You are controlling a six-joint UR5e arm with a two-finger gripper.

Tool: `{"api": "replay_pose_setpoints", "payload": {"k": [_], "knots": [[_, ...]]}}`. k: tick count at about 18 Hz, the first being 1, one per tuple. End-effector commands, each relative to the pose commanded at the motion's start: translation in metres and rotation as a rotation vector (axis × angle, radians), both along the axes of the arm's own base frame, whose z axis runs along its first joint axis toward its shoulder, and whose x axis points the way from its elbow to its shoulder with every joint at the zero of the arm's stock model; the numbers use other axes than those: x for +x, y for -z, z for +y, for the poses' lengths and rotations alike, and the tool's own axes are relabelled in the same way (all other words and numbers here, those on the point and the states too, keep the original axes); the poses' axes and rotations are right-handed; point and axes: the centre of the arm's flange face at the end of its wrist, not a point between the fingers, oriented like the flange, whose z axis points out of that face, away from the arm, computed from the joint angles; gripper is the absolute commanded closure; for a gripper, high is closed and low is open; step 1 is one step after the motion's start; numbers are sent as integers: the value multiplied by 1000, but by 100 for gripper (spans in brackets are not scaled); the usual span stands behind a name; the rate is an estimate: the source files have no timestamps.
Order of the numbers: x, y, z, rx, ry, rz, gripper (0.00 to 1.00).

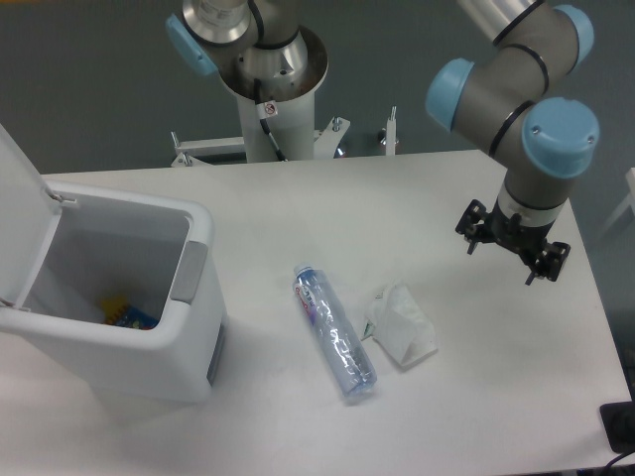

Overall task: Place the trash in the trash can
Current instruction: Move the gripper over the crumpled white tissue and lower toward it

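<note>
Yellow-blue item (127,315) inside trash can (189,327)

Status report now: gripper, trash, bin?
Gripper open, empty, above table right of trash. Bottle and paper packet lying on table. Bin lid up, path clear.

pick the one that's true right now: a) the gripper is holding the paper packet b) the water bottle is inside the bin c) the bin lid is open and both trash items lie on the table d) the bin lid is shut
c: the trash can has its lid flipped up, while the bottle and the paper packet lie side by side on the table, and the gripper hangs empty off to the right of them.
</note>
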Motion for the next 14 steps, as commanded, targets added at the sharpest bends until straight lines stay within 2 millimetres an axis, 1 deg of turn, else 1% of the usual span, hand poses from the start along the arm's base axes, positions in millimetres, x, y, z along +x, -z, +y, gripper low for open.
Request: {"api": "replay_pose_setpoints", "payload": {"k": [2,3,4,5,7,9,10,13,14], "knots": [[10,-1,17,19,-69,2,0],[11,-2,22,41,-158,8,0],[19,1,33,82,-276,4,0],[23,3,41,107,-310,4,0],[36,15,50,119,-305,15,0],[42,38,51,137,-296,45,0],[44,46,50,135,-293,43,0],[47,56,51,129,-287,22,0],[52,60,53,123,-278,15,0]]}}
